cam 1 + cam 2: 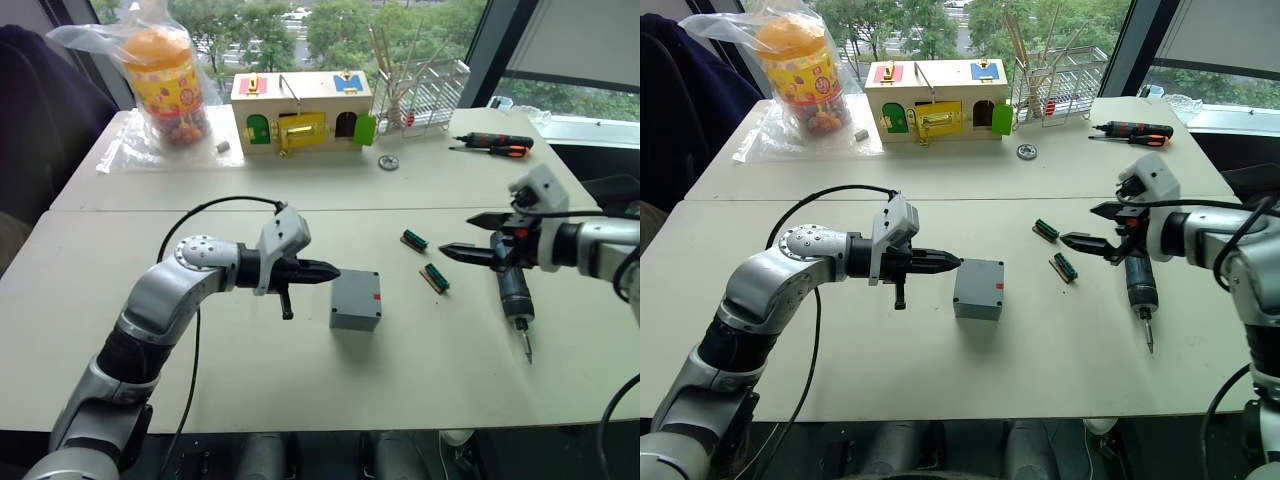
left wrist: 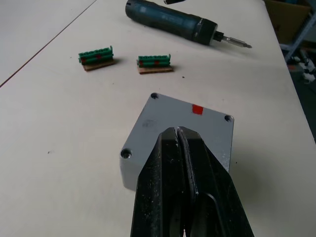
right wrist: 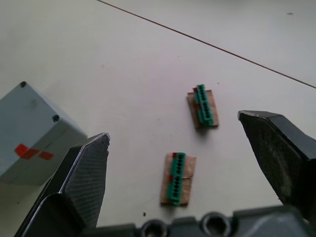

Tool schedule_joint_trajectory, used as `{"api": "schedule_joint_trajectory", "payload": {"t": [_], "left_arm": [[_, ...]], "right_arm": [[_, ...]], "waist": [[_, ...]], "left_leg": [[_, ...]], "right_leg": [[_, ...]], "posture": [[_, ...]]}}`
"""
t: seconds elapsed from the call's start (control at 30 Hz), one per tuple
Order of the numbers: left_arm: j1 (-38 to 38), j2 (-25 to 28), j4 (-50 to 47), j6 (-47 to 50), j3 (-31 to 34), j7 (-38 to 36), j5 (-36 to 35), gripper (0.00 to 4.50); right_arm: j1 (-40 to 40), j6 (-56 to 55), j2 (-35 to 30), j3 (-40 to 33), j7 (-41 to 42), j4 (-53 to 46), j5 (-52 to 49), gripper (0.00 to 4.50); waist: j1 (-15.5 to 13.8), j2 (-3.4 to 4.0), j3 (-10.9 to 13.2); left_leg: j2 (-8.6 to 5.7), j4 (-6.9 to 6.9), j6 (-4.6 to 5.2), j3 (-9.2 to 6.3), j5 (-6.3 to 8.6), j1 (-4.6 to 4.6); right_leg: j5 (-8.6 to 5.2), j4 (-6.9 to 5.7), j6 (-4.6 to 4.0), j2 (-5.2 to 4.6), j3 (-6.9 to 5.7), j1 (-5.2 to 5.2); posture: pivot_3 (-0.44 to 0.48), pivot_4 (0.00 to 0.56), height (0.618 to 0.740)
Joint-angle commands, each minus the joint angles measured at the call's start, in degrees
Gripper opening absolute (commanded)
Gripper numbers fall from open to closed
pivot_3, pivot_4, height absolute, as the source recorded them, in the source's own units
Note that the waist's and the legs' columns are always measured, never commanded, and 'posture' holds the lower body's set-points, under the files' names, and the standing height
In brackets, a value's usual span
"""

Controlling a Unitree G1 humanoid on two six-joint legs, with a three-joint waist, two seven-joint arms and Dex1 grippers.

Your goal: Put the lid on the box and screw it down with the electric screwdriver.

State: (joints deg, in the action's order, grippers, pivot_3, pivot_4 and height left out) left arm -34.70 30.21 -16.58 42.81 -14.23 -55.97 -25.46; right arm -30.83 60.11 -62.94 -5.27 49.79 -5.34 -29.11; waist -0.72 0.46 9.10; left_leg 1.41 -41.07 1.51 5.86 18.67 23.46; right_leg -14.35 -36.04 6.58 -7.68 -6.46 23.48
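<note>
white tabletop: electric screwdriver [image 1: 513, 292] lies just under the spread-fingered right gripper [image 1: 470, 236], bit pointing away from the box [image 1: 356, 300]; left gripper [image 1: 328, 271] clenched empty beside the box.

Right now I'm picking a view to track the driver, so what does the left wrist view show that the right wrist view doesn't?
Left wrist view: the electric screwdriver lying on the table, beyond the shut left end effector. Right wrist view: the open right end effector, its fingers spread wide. Both share the grey box with its red mark, lid already on, and the two green connector blocks.
</note>
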Motion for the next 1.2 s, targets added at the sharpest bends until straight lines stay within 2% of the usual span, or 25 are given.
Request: {"api": "schedule_joint_trajectory", "payload": {"t": [0.03, 0.23, 0.4, 0.6, 0.93, 1.03, 1.2], "left_arm": [[-1.35, -1.72, -2.74, -2.93, -1.64, 0.11, 0.54, 0.0], [0.46, -4.79, -6.61, -4.31, -3.68, 1.44, 0.21, 0.0], [2.69, -7.62, -8.55, -4.09, -5.59, 4.25, 0.62, 0.0], [4.57, -8.09, -9.12, -3.81, -5.88, 6.65, 1.13, 0.0], [5.67, -9.12, -10.01, -2.35, -6.05, 11.01, 0.74, 0.0], [6.46, -8.98, -10.67, -1.83, -5.75, 12.04, 0.49, 0.0], [7.07, -9.13, -11.21, -1.27, -5.5, 13.37, 0.33, 0.0]], "right_arm": [[-3.57, 3.6, -4.51, 2.55, 0.84, 6.03, 3.19, 4.49], [-7.9, 16.18, -7.18, 6.46, 3.84, 12.26, 1.58, 4.49], [-11.63, 21.43, -7.23, 11.01, 6.1, 20.52, 2.29, 4.49], [-14.62, 20.39, -7.16, 19.95, 10.46, 27.07, 5.04, 4.49], [-18.74, 14.31, -1.29, 30.37, 16.44, 36.91, 11.87, 4.49], [-19.69, 10.31, -0.43, 34.29, 19.39, 39.59, 15.61, 3.81], [-19.73, 6.6, 0.56, 37.76, 23.96, 41.88, 20.35, 1.97]], "waist": [[0.01, 0.01, 0.01], [0.03, 0.03, 0.01], [-0.01, 0.03, 0.0], [0.02, 0.04, 0.0], [-0.01, 0.04, 0.0], [0.03, 0.02, 0.0], [0.0, -0.01, -0.02]], "left_leg": [[-0.01, 0.0, 0.0, 0.04, 0.0, 0.0], [0.02, 0.0, 0.0, 0.08, 0.0, 0.0], [-0.02, -0.03, 0.02, 0.04, 0.01, 0.01], [-0.01, -0.02, 0.03, 0.05, 0.02, 0.01], [-0.02, -0.05, 0.02, 0.05, 0.01, 0.02], [-0.02, -0.08, 0.02, 0.05, 0.01, 0.02], [-0.02, -0.09, 0.02, 0.02, 0.01, -0.01]], "right_leg": [[0.0, 0.01, 0.0, -0.02, 0.02, 0.02], [0.0, 0.01, -0.01, -0.02, 0.08, 0.09], [0.0, 0.02, -0.01, -0.07, 0.08, 0.06], [0.0, 0.01, -0.02, -0.06, 0.09, 0.1], [0.0, 0.01, -0.01, -0.05, 0.08, 0.08], [0.0, 0.02, -0.01, -0.05, 0.07, 0.04], [0.0, 0.02, -0.01, -0.04, 0.04, 0.0]], "posture": [[0.0, 0.15, 0.711], [0.0, 0.15, 0.711], [0.0, 0.15, 0.711], [0.0, 0.15, 0.711], [0.0, 0.15, 0.711], [0.0, 0.15, 0.711], [0.0, 0.15, 0.711]]}}
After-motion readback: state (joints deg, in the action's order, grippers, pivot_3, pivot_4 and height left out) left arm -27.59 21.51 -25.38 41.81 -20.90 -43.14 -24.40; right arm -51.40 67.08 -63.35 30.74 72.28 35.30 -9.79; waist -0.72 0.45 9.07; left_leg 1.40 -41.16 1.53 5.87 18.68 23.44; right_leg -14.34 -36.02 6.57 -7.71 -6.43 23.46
